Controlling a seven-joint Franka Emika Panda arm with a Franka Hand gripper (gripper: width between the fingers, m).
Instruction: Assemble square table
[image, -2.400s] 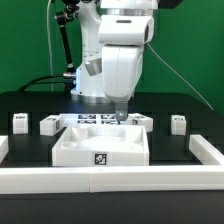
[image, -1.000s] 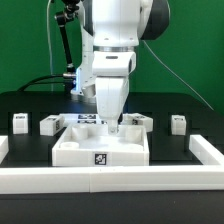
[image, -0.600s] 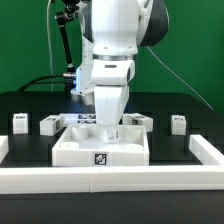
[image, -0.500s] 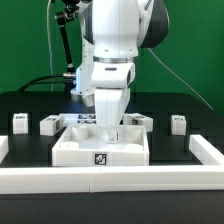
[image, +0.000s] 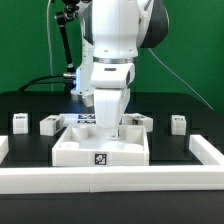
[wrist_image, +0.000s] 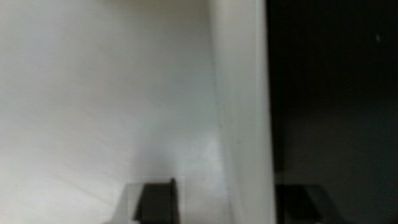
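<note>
The square table top (image: 80, 148) is a white slab with a raised rim and a tag on its front wall, lying in the middle of the black surface. My gripper (image: 111, 130) reaches straight down onto its far rim. In the wrist view the gripper (wrist_image: 226, 192) has one dark finger (wrist_image: 157, 200) on each side of the white rim wall (wrist_image: 238, 100), still closing on it. Four small white legs lie behind the slab: two at the exterior view's left (image: 19, 122) (image: 47, 125), one just behind the gripper (image: 138, 122), one at the right (image: 178, 123).
The marker board (image: 84, 118) lies flat behind the slab, partly hidden by the arm. A long white rail (image: 110, 181) borders the black surface at the front, with a short white piece (image: 206, 150) at the exterior view's right.
The arm has come down a little onto the slab's far rim, and the jaws have partly closed from wide open around the rim wall. The slab and legs have not moved.
</note>
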